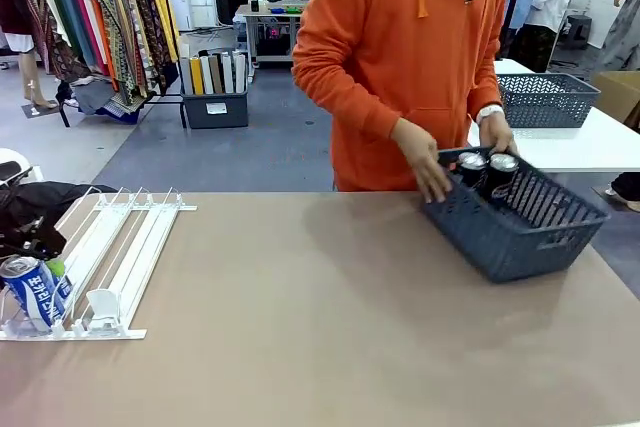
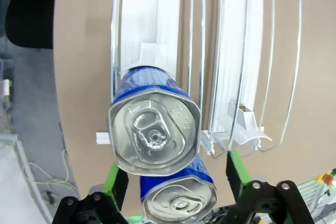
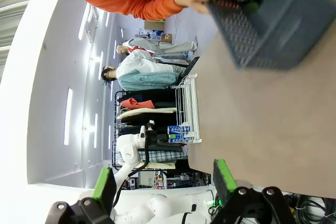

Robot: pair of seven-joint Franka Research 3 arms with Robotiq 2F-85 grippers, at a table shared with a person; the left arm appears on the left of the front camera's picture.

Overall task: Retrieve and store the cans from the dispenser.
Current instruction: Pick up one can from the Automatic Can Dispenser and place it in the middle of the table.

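Note:
Two blue-and-white cans [image 2: 155, 124] [image 2: 178, 199] with silver tops stand at the low end of the white dispenser [image 2: 157, 19], seen in the front view at the left table edge as cans [image 1: 30, 292] in the dispenser [image 1: 120, 247]. My left gripper [image 2: 173, 174] is open, its green fingers [image 2: 114, 178] on either side of the nearer can with gaps showing. My right gripper [image 3: 164, 182] is open and holds nothing, off the table's near edge. Two dark cans [image 1: 487, 170] stand in the grey basket [image 1: 520, 237].
A person in an orange hoodie stands at the far side with both hands [image 1: 425, 162] at the basket's back rim. A second grey basket [image 1: 545, 97] sits on a white table behind. The brown tabletop [image 1: 300, 297] lies bare between dispenser and basket.

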